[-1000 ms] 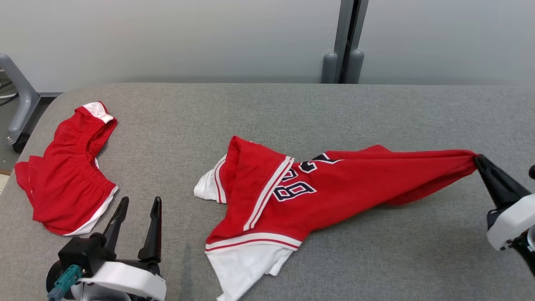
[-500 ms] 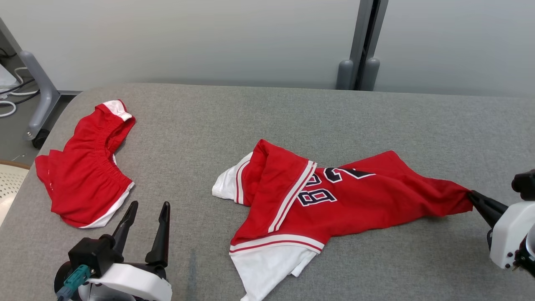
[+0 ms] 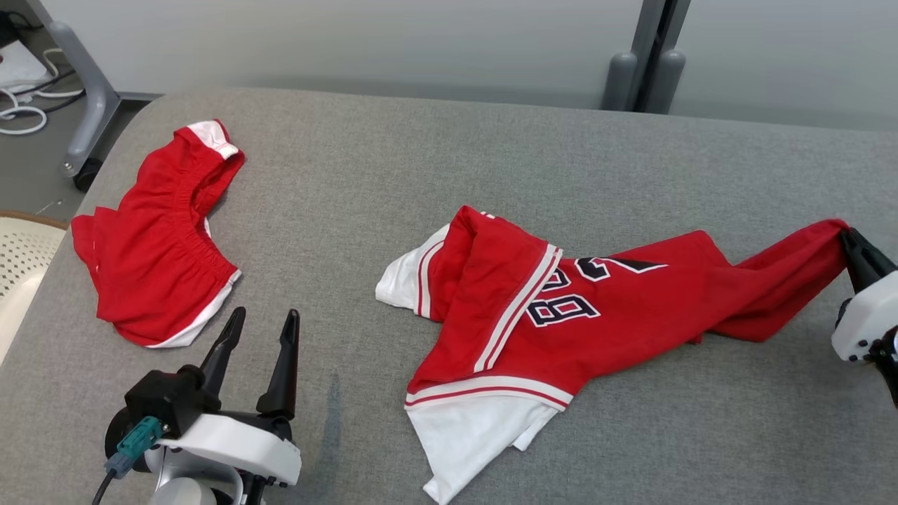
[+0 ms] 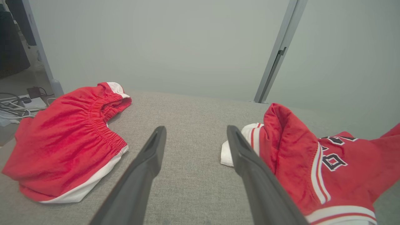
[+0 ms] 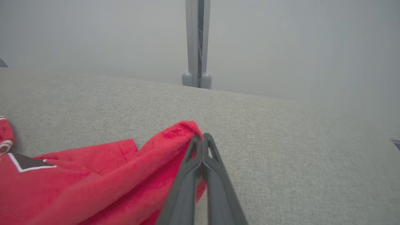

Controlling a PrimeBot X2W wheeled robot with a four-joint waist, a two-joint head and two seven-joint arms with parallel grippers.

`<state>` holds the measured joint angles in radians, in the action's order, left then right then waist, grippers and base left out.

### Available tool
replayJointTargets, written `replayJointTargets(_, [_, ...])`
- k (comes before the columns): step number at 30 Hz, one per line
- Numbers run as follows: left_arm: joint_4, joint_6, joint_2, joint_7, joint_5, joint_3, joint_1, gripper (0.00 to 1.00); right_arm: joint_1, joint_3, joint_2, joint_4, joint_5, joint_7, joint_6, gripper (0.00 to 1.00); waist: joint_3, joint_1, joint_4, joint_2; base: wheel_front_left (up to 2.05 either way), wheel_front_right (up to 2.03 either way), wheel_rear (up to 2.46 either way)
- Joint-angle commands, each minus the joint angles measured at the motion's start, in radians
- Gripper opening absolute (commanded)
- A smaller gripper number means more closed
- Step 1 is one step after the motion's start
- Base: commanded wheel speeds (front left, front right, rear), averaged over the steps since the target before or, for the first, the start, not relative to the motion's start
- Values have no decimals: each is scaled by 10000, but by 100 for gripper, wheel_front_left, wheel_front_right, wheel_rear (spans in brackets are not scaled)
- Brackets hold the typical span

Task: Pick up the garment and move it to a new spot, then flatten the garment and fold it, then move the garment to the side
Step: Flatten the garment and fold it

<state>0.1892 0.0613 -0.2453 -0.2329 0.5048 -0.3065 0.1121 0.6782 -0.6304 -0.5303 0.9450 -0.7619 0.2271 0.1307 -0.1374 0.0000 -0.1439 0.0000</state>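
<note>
Jaws on the right arm were pressed together on a red corner of the jersey (image 3: 631,308), at the right edge of the head view and raised off the bench (image 3: 393,154). The left jaws stood wide apart and empty at the near left, pointing at the bare strip between the two garments.

Over the last second the whole head view had shifted, so the camera had moved, but the jersey's bulk kept its gap from the shorts (image 3: 151,266). What changed was the held end. A second before, it ran taut and straight to the jaws; now it angled up from a kink halfway along. I judged that the pull had eased rather than carried the garment, so the move to a new spot was still under way, and flattening and folding had not begun.

Count: one jersey, crumpled mid-bench with white trim showing; one pair of shorts, well apart at the far left; two sets of jaws. The jersey's number looked like 28, though a fold hid part.
</note>
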Motion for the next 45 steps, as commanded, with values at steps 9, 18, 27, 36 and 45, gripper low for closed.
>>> replayJointTargets(9, [406,-188,78,-153,-12,-92,595,100,749,-335,478,1177,-424,339,3,100,-502,0,-299,0,0,0,0])
replayJointTargets(18, [632,-202,108,-225,83,-28,246,100,384,9,472,1045,-393,399,3,100,119,0,337,0,0,0,0])
replayJointTargets(27, [664,-89,168,-266,130,37,-78,100,-809,1155,633,-295,218,397,3,100,614,0,1049,0,0,0,0])
replayJointTargets(36, [541,19,99,-296,144,143,-439,100,-3444,3420,1423,-3018,1548,377,3,100,937,0,1437,0,0,0,0])
replayJointTargets(45, [497,9,83,-275,226,137,-644,100,-5862,5746,3238,-5102,3328,378,4,100,985,0,1491,0,0,0,0])
